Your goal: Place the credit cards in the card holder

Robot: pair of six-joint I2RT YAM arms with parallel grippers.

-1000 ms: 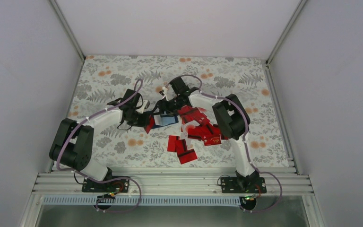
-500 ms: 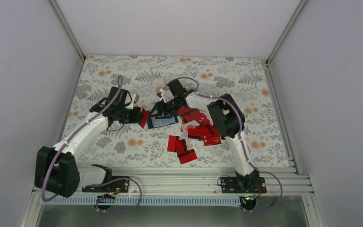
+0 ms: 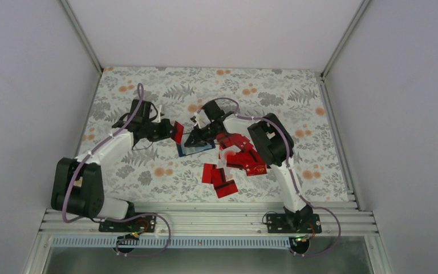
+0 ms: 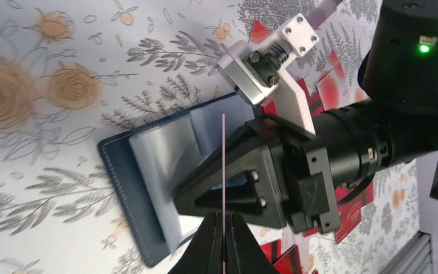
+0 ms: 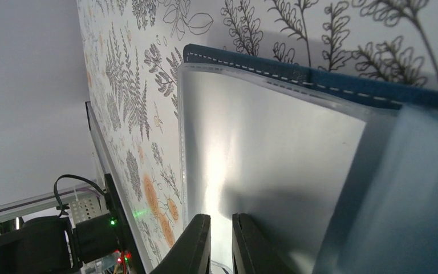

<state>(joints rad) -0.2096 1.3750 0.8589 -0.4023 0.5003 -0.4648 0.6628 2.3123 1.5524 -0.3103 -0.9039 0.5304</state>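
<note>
The card holder (image 3: 198,150) lies open on the floral table, navy cover (image 4: 121,181) down and clear sleeves (image 5: 262,154) up. My left gripper (image 3: 171,132) is shut on one red credit card (image 3: 178,132), held on edge just left of the holder. In the left wrist view that card (image 4: 223,165) shows as a thin line rising from the fingertips (image 4: 223,218). My right gripper (image 3: 196,140) rests on the holder, jaws drawn almost together on a clear sleeve (image 5: 221,225). More credit cards (image 3: 240,155) lie heaped to the right of the holder.
A second cluster of red cards (image 3: 219,180) lies nearer the front rail (image 3: 205,220). The right arm's elbow (image 3: 268,140) hangs over the main heap. White walls close the table in at the back and both sides.
The left gripper has carried its card back and up, away from the holder's edge. The right gripper's jaws have closed from wide to nearly together over the holder.
</note>
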